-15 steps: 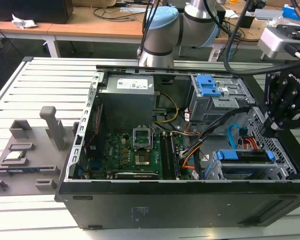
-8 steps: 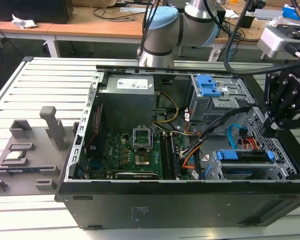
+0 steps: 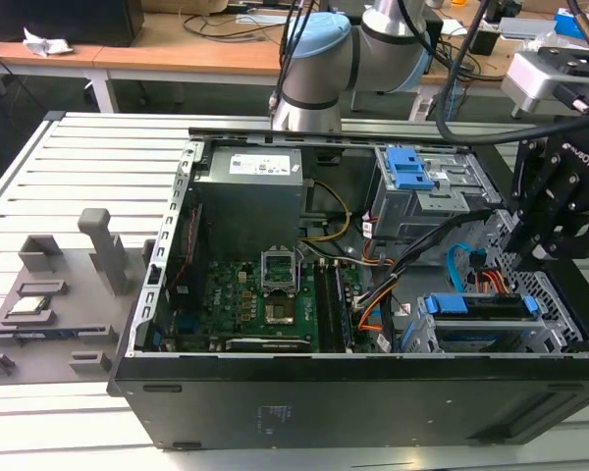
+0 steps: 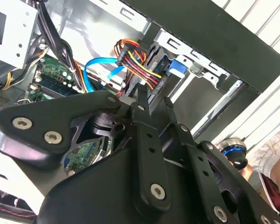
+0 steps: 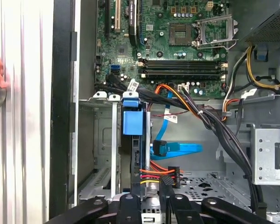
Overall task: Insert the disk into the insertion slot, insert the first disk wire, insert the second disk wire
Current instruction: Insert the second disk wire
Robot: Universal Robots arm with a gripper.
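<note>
Hovering my gripper point(image 5: 149, 189) by the wire bundle point(image 5: 154, 171) next to the disk point(image 5: 132, 122) in its cage point(image 5: 107, 140); I cannot tell the jaws' state.

Okay, on my feed the bench point(image 3: 88, 157) is pale grey metal, ribbed in long parallel slats that run out to the exterior view's left edge. Beyond its far edge I've got a strip of dark floor point(image 3: 20, 113), then a row of wooden-topped desks point(image 3: 167, 54) on white legs point(image 3: 104, 93). Loose cables point(image 3: 226, 22) trail over the desks, with a crumpled white paper point(image 3: 47, 42) and a black box point(image 3: 64, 20) at their left end. Light is bright and even, no hard shadows on the slats.
</note>
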